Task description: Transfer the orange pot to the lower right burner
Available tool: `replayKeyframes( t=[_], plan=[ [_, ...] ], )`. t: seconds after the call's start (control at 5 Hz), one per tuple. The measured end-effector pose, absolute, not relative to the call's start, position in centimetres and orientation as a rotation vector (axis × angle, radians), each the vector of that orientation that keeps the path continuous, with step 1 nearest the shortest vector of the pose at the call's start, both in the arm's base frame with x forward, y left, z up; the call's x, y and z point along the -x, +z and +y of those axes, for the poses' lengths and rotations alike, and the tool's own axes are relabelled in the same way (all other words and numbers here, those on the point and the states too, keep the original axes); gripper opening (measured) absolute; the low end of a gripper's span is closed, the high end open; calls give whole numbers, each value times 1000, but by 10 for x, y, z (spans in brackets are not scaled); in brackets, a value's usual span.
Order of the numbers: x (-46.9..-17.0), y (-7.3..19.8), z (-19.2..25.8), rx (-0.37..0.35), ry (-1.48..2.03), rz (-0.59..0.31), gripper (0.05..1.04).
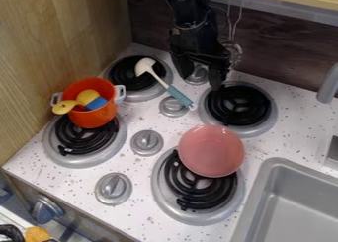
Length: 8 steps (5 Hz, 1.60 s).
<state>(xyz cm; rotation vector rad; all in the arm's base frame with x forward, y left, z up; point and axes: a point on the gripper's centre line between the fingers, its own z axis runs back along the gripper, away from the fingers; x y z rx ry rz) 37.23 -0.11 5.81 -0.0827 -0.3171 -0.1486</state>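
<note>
The gripper [201,81] is hanging with jaws spread, while the orange pot [92,118] is sitting well to its left and nearer.

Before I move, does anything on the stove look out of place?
Yes. The pink plate sits off-centre over the lower right burner, partly covering it, where the orange pot should go. A spatula also lies partly over the upper left burner, its blue handle beyond the rim.

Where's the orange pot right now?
In the camera view, the orange pot is at the left, over the far part of the lower left burner, close to the wooden wall.
</note>
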Motion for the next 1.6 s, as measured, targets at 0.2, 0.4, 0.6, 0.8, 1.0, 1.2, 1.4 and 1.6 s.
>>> replayKeyframes(
  t=[0.2,0.4,0.6,0.8,1.0,1.2,1.4,1.6],
  plan=[
    [-369,47,-2,90,-144,-289,1001],
    [-358,33,17,97,-72,-293,1001],
    [-348,29,34,81,-63,-287,1001],
    [-338,33,60,75,-170,-240,1001],
    [-337,41,90,17,-334,-239,1001],
    [-335,50,117,-30,-452,-220,1001],
    [-334,56,134,-108,-594,-184,1001],
    [-335,56,151,-184,-643,-189,1001]
  ],
)
